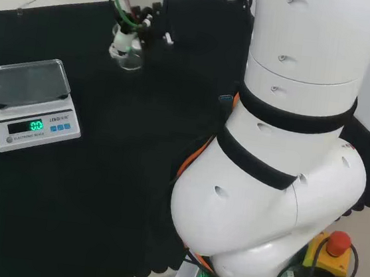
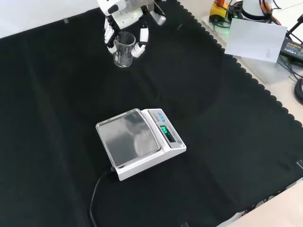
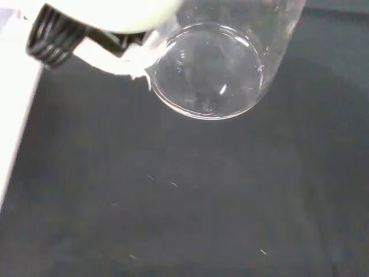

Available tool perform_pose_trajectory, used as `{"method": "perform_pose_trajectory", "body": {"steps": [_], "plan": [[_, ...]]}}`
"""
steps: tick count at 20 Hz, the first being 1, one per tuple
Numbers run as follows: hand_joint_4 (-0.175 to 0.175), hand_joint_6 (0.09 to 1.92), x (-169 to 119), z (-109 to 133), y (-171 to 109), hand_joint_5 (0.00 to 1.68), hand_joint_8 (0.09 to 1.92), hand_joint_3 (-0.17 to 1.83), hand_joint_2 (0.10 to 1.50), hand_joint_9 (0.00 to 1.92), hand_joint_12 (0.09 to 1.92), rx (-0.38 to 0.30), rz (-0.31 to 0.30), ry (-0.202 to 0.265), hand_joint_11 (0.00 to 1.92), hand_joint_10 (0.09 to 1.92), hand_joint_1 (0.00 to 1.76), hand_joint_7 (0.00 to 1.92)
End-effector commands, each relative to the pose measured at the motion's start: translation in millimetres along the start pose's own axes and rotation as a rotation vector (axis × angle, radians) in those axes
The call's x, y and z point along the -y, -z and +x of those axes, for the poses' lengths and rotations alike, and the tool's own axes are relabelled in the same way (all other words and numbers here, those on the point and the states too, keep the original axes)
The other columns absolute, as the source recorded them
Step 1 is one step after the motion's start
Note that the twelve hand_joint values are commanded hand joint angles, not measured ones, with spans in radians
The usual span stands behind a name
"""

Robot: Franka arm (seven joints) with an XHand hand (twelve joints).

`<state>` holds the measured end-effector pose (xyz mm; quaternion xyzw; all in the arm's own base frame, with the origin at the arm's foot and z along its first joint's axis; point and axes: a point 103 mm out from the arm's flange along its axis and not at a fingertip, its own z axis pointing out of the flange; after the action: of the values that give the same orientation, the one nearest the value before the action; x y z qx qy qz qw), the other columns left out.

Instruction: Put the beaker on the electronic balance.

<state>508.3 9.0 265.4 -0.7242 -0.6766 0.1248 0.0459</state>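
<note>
the black and white hand (image 2: 124, 29) has its fingers curled round the small clear glass beaker (image 2: 123, 49), well apart from the white electronic balance (image 2: 139, 142) on the black-clothed bench (image 2: 227, 142)

The head view looks down from high up behind the robot. The big white arm (image 1: 285, 143) is very close and covers the right half, from 12 to 5 o'clock. Past it lies the black cloth (image 1: 119, 191). The balance (image 1: 32, 104) sits at 9 o'clock.

The front view looks down from the other side, farther away. The cloth (image 2: 57, 118) spreads wide, and the balance (image 2: 139, 142) sits near the middle. The hand (image 2: 125, 19) comes in at 12 o'clock.

The wrist view is very near. It looks past the hand (image 3: 109, 40) at the beaker (image 3: 213, 69), with cloth (image 3: 190, 208) behind.

Head and front views share the balance, the beaker (image 1: 126, 50) (image 2: 123, 51) and the cloth.
</note>
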Motion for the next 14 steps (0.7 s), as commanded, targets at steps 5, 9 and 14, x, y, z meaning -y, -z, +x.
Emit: {"method": "perform_pose_trajectory", "body": {"steps": [5,9,14], "plan": [[-0.065,0.97,-14,101,26,0.79,0.72,0.69,0.56,1.28,1.04,0.038,0.000,0.137,1.05,0.49,1.15,1.04],[-0.064,0.97,-20,139,27,0.80,0.72,0.69,0.56,1.28,1.04,0.060,0.008,0.189,1.04,0.49,1.15,1.04],[-0.063,0.96,-28,185,28,0.80,0.72,0.70,0.56,1.28,1.04,0.077,0.010,0.248,1.04,0.49,1.15,1.04]]}}
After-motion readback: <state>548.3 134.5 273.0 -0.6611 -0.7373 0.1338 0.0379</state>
